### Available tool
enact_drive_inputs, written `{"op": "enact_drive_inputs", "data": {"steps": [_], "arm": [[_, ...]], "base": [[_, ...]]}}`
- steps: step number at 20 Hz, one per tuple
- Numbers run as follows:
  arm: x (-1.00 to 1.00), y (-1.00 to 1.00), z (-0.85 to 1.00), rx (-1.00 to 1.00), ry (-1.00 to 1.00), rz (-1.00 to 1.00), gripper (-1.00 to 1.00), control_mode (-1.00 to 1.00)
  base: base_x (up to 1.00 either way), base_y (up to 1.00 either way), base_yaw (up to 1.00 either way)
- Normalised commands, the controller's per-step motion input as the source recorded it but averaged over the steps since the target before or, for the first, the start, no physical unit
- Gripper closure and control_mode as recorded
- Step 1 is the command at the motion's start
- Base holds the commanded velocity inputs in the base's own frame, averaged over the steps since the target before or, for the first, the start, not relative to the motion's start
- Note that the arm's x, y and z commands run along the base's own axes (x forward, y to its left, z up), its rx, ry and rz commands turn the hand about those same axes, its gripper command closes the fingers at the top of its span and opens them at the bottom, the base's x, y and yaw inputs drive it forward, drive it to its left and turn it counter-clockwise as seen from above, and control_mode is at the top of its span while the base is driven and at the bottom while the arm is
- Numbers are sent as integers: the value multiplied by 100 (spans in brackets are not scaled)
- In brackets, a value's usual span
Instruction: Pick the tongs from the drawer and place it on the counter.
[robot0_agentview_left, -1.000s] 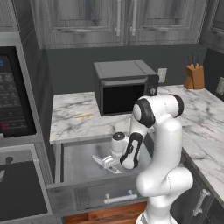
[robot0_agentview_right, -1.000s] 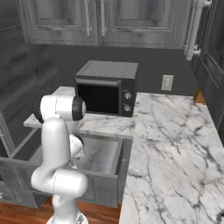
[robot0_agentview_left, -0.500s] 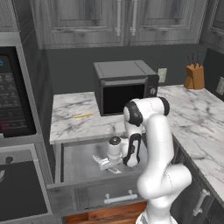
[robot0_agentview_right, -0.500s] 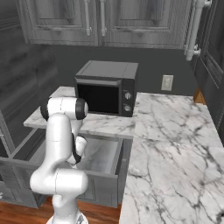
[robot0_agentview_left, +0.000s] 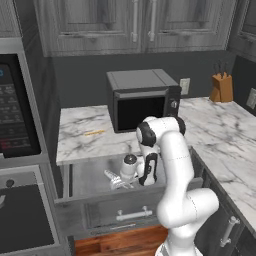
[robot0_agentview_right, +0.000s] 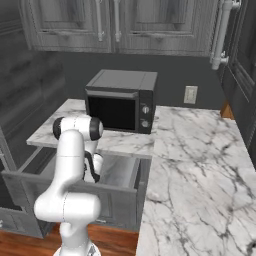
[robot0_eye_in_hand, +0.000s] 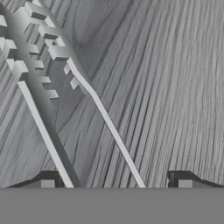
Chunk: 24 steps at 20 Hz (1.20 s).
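Grey cabinets, a dark wall and veined white marble frame this simulated kitchen, with the arm folded down into the pulled-out drawer (robot0_agentview_left: 80, 180).

From the hand camera, the gripper (robot0_eye_in_hand: 116, 183) stands wide: its two dark tips rise at the lower left and lower right of the frame, well apart, and both thin arms of the tongs (robot0_eye_in_hand: 57, 83) run between them. The tongs lie flat on the pale wood-grain drawer floor, their toothed ends close together toward the upper left of the frame and the arms diverging toward the bottom. That spread looks deliberate: the tips straddle the tongs so that closing would pinch both arms together. I judge the grasp not yet made; whether the tips already touch the drawer floor cannot be told.

Moving outward, the left base camera shows the hand low in the drawer at centre frame, with the silver tongs (robot0_agentview_left: 115, 179) poking out to its left. Above, the counter (robot0_agentview_left: 82, 137) carries a thin orange stick (robot0_agentview_left: 94, 132) at centre left and a microwave (robot0_agentview_left: 142, 97) behind the arm. A knife block (robot0_agentview_left: 222, 88) sits at the upper right. Bare marble beside the microwave seems the likely set-down spot.
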Motion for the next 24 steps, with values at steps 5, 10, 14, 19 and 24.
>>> {"op": "enact_drive_inputs", "data": {"steps": [5, 10, 14, 19, 24], "arm": [[-25, 1, -14, 1, 1, 7, 100, -100], [-52, 0, 31, 11, 0, 17, 100, -100], [-30, 5, 89, 14, 2, 45, 100, -100], [-32, 27, 100, 10, 3, 60, 100, -100], [-19, 19, 100, 14, 1, 52, 100, -100]], "base": [[0, 0, 0], [0, 0, 0], [0, 0, 0], [0, 0, 0], [0, 0, 0]]}}
